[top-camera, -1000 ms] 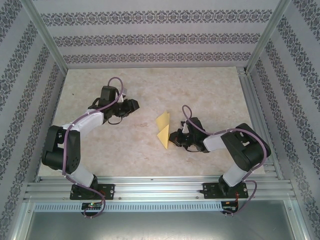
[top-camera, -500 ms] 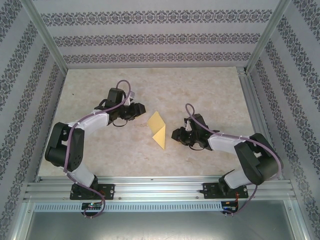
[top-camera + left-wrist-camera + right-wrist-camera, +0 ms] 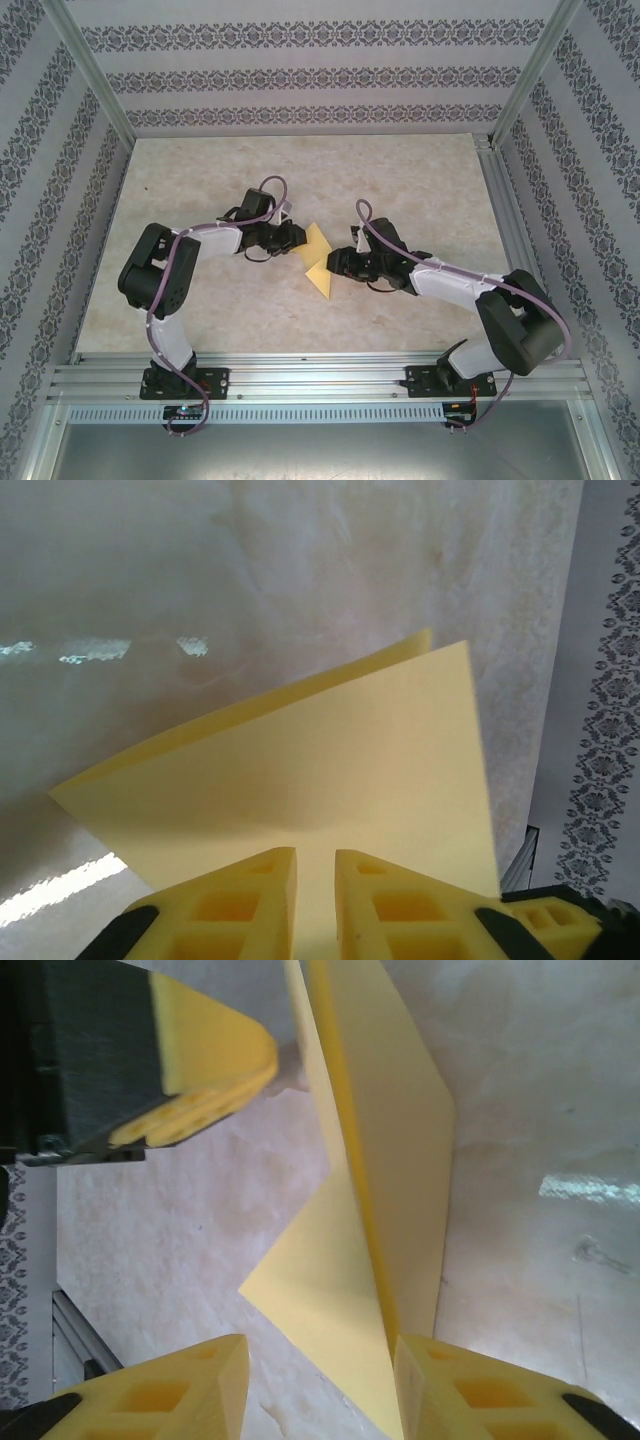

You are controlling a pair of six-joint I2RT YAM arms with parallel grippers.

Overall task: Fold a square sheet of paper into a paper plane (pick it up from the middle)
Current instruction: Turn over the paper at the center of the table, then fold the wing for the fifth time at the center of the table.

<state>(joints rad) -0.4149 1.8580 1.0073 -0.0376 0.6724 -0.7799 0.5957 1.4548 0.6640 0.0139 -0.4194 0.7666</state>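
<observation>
On the table (image 3: 420, 180), seen from above, the folded paper (image 3: 318, 270) lies mid-table, with the left gripper (image 3: 297, 240) at its left edge and the right gripper (image 3: 335, 262) at its right. Left wrist: the fingers (image 3: 240, 900) stand narrowly apart and the paper reaches into the gap. Right wrist: the jaws are wide apart around the paper's raised fold.

Beige tabletop (image 3: 200, 180), prob. marbled; patterned walls (image 3: 300, 80); alu rails (image 3: 320, 378).

Pale-yellow sheet of paper (image 3: 320, 275), part-folded, flap raised, ctr of table (image 3: 200, 180)
</observation>
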